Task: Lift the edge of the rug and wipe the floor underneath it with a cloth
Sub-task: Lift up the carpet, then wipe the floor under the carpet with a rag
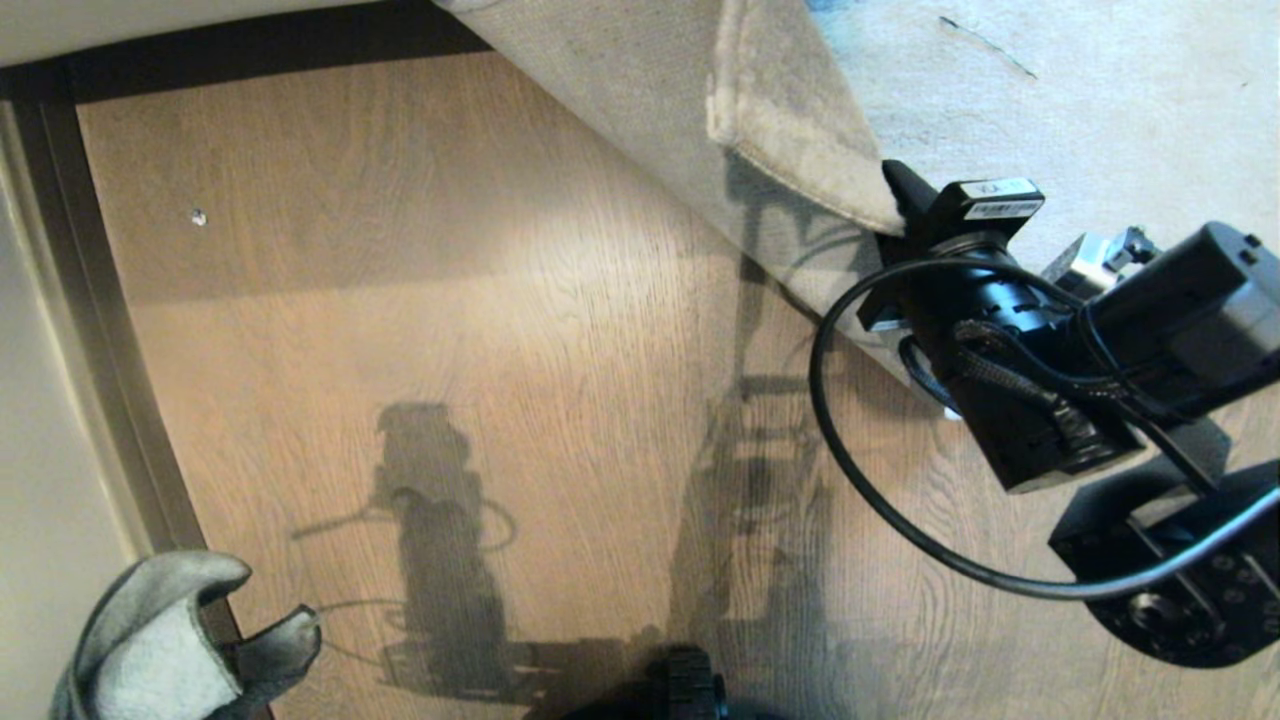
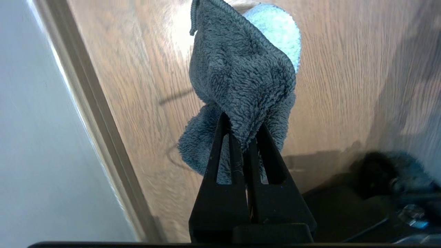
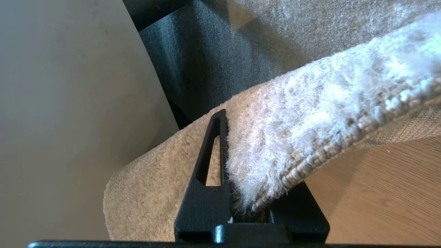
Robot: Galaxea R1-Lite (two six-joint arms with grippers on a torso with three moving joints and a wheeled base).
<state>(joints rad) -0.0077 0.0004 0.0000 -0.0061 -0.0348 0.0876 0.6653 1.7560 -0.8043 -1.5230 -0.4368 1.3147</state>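
Head view: the floor [image 1: 450,330] is warm brown wood-grain plank, wavy dark grain, one bright glare band across the middle, arm shadows lower down. Dark skirting strip [image 1: 95,330] runs along the left and top, pale wall [image 1: 40,450] behind it. Small pale speck [image 1: 199,217] on the planks near the top left.

The rug edge [image 1: 790,130] is lifted and folded back at upper right: woven beige backing faces up on the raised flap, short fuzzy pale pile on the turned-over corner, the rest of the rug lying flat beyond. Bare floor exposed under the flap.

Right gripper [image 3: 241,193] is clamped on the rug edge; right wrist view shows the pile and thin bound border pinched between black triangular slotted fingers [image 3: 206,172], edge held off the planks.

Left gripper [image 2: 243,137] is closed on the cloth [image 2: 241,72], low at the left near the skirting, apart from the rug. Cloth is thick grey terry, bunched, lighter face showing behind the darker fold; it hangs above the floor, not pressed to it.
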